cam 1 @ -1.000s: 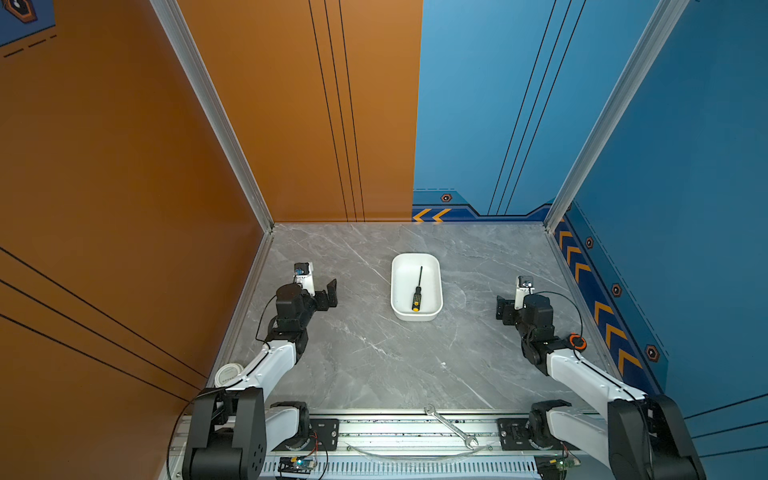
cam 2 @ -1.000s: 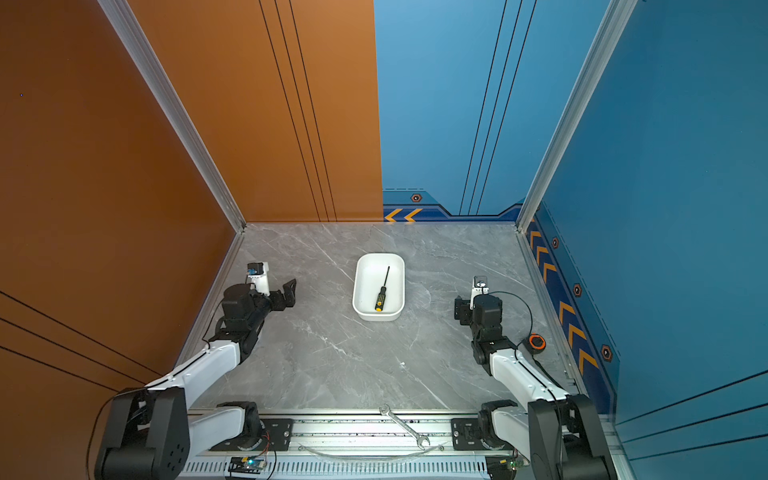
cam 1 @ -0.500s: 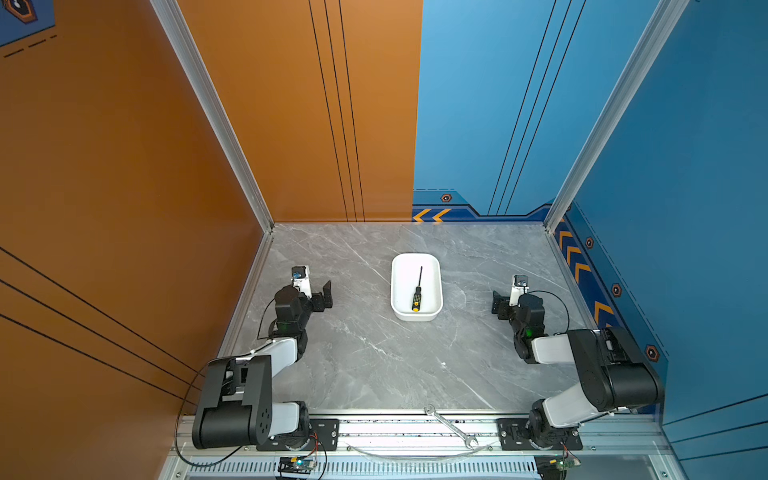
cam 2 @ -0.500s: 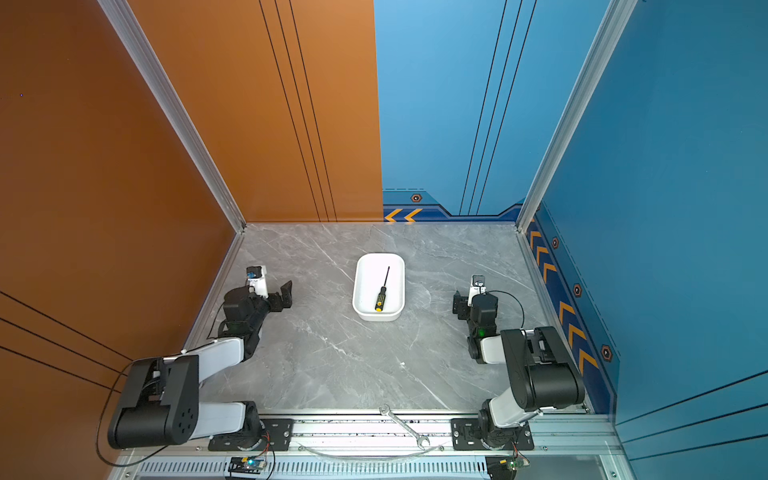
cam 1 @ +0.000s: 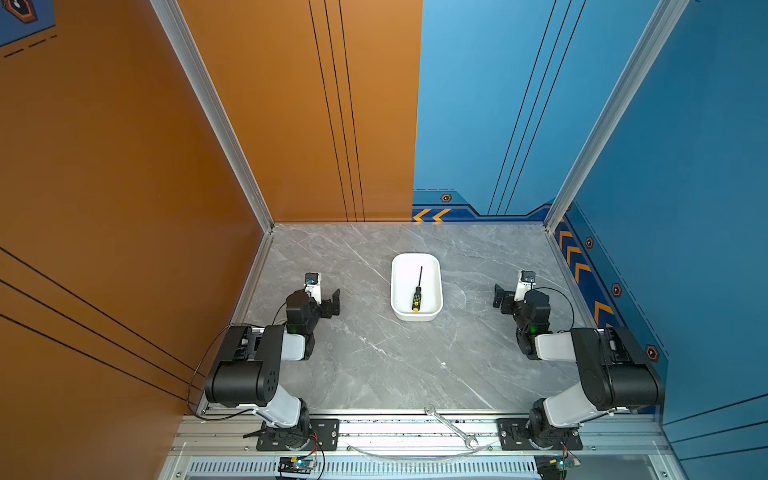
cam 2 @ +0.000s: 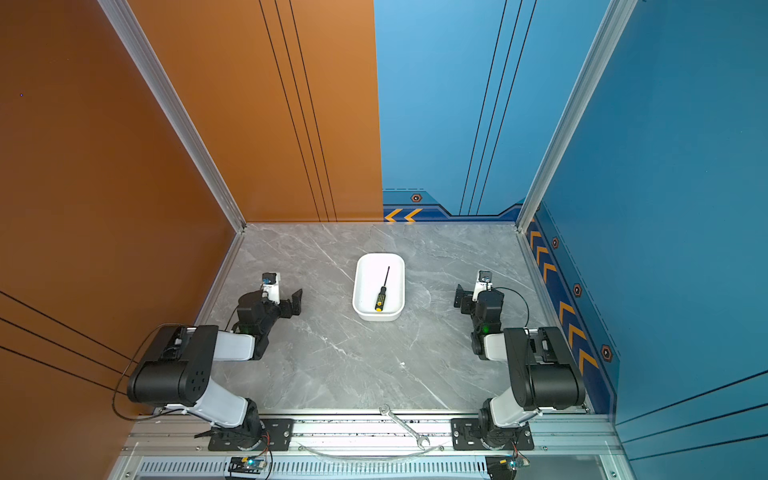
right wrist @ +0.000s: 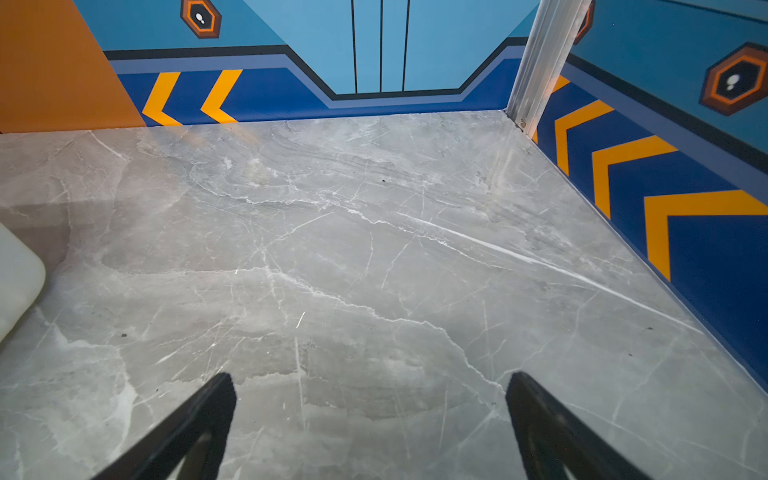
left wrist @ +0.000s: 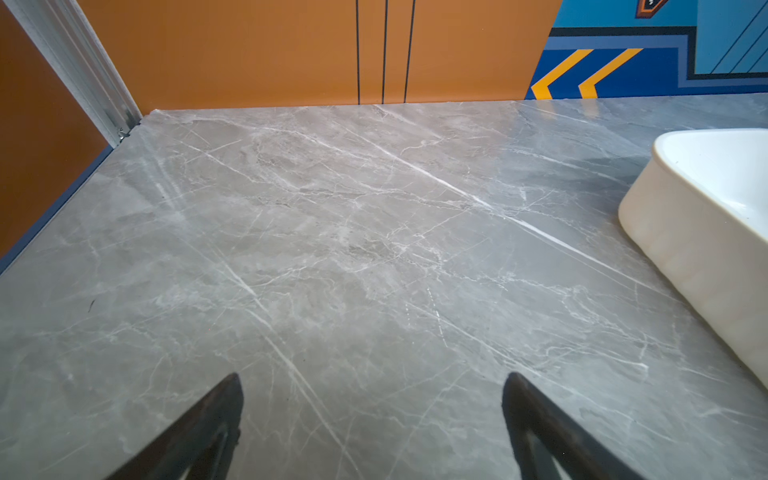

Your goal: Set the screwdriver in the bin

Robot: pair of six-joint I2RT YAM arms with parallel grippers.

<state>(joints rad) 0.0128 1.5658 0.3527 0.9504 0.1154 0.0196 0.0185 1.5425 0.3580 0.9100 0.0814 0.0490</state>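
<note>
Lying in the white bin [cam 1: 402,286], screwdriver [cam 1: 417,291], yellow-marked handle

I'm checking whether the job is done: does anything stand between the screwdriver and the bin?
Nothing visible does. The screwdriver already lies inside the bin, flat on its bottom, with nothing else in it.

In both top views the black-and-white jointed left arm [cam 1: 266,365] and the matching right arm [cam 1: 602,370] are seen folded low, with elbows drawn toward the bases and forearms stretched forward. The black two-fingered left gripper [left wrist: 374,378] is shown in the left wrist view with its jaws spread wide and nothing held between them. The black two-fingered right gripper [right wrist: 371,376] is likewise seen spread wide and empty in the right wrist view
</note>
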